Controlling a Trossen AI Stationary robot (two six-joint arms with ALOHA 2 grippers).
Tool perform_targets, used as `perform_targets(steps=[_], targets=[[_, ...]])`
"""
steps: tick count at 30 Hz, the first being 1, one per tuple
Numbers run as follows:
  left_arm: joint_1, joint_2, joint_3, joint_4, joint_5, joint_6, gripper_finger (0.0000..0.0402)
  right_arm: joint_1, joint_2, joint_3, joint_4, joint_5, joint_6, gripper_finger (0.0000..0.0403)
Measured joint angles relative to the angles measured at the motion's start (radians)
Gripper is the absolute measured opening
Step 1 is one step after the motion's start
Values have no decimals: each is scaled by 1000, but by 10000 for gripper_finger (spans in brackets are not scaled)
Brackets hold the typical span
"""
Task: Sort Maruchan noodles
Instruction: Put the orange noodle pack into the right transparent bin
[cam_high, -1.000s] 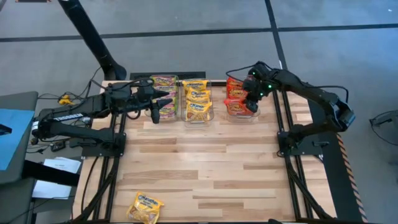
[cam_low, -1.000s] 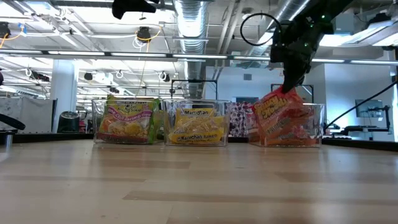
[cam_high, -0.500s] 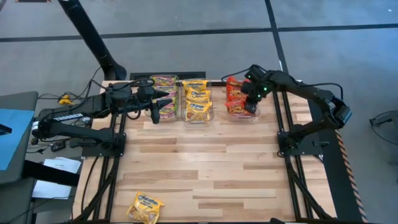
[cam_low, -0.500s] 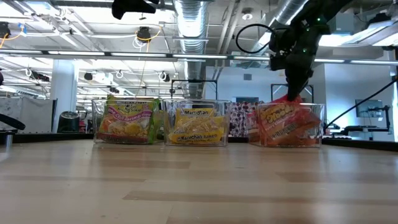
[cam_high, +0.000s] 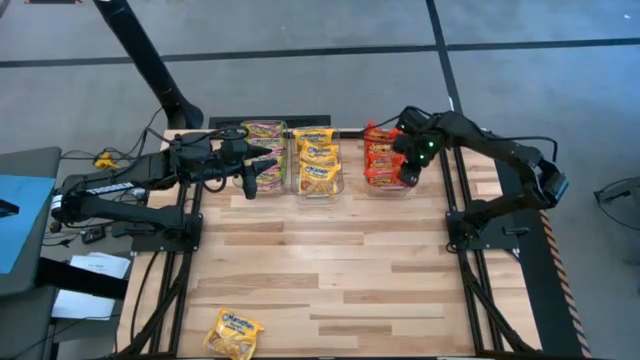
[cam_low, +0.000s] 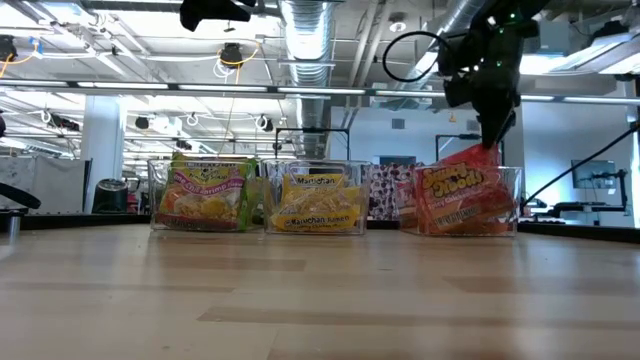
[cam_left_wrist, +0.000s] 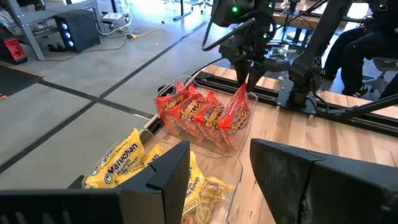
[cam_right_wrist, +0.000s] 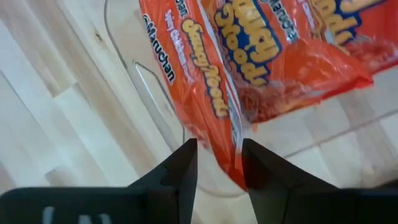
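Nearest you, one yellow packet (cam_high: 233, 333) lies alone at the table's (cam_high: 330, 280) front edge, unsorted. Across the table stand three clear bins: the green packets (cam_high: 264, 135) on the left, yellow ones (cam_high: 317, 152) in the middle, red ones (cam_high: 379, 155) on the right.

Your left claw (cam_high: 248, 178) hovers just in front of the green bin, fingers apart and empty.

Your right claw (cam_high: 408, 172) is over the red bin (cam_low: 508, 200). A second ago it carried a red packet (cam_right_wrist: 205, 81) down into that bin, nearly shut on it; now its fingers are spreading, and the packet stands on edge inside the bin, its top corner between the loosening tips (cam_right_wrist: 180, 165). I judge that packet delivered, once the claw lifts clear. That leaves the lone yellow packet at the front for the middle bin.
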Motion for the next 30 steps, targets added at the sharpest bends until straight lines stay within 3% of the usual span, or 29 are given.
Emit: perform_targets(steps=[13, 30], targets=[[0, 0, 0, 0, 0, -2, 157, 8, 7, 30, 167, -1, 53, 132], [0, 0, 0, 0, 0, -4, 157, 62, 127, 0, 72, 78, 91, 131]])
